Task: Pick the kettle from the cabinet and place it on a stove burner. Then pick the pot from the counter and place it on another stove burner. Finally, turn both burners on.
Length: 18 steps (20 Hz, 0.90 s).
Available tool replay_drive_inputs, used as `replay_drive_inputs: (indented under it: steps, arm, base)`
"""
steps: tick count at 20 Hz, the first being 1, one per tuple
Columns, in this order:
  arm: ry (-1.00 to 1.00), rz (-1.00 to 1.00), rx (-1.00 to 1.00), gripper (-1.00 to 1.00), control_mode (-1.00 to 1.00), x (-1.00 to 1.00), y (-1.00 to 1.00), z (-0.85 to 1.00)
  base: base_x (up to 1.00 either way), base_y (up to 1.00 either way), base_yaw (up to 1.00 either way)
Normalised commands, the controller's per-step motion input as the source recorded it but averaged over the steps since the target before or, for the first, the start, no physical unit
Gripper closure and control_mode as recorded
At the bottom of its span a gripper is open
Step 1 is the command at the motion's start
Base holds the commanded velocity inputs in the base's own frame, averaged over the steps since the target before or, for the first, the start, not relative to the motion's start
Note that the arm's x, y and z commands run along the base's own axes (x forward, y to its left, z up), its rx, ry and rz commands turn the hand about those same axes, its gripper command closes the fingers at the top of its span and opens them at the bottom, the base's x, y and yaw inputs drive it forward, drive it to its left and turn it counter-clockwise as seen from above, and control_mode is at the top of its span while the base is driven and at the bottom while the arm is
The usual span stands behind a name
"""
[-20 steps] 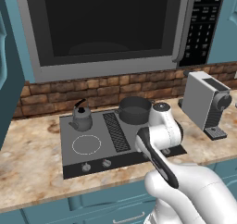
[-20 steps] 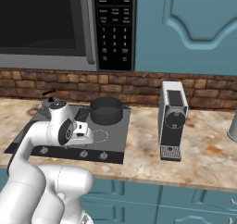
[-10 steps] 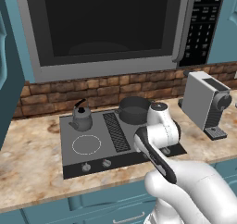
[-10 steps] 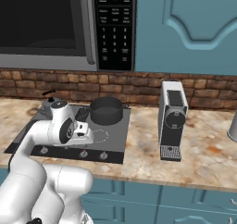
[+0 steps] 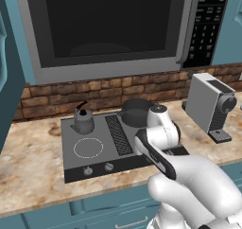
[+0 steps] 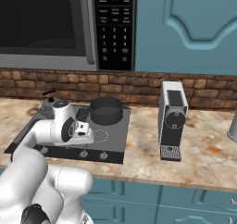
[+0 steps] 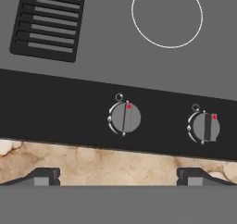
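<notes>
Only the arm shifts since the earlier frames. Gripper: one, jaws spread wide and empty, poised above two front knobs, evidently for turning. Kettle: one, far-left burner. Pot: one, far-right burner. Vacant burner rings: two, near.

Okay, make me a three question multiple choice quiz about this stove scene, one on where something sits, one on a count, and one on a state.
1. Where is the kettle?
A. on the back left burner
B. beside the coffee machine
C. on the counter

2. How many knobs does the hand view show?
A. one
B. two
C. four

3. How is the gripper?
A. open, holding nothing
B. shut on a knob
C. shut on the pot

Answers: 1 A, it stands on the cooktop behind the bare ring. 2 B, a left knob and a right knob. 3 A, fingertips wide apart above the counter edge.
</notes>
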Motion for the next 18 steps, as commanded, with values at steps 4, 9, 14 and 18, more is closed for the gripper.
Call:
replay_drive_inputs:
  steps: [4,9,14,18]
  arm:
    - [-0.09,0.00,0.00,-1.00,-1.00,0.00,-0.07,-0.46]
    - [-0.09,0.00,0.00,-1.00,-1.00,0.00,-0.14,-0.45]
    - [-0.06,0.00,0.00,-1.00,-1.00,-0.18,-0.08,-0.33]
    - [-0.01,0.00,0.00,-1.00,-1.00,-0.35,0.00,-0.20]
  base:
    - [0.00,0.00,0.00]
    - [0.00,0.00,0.00]
    - [0.00,0.00,0.00]
    - [0.00,0.00,0.00]
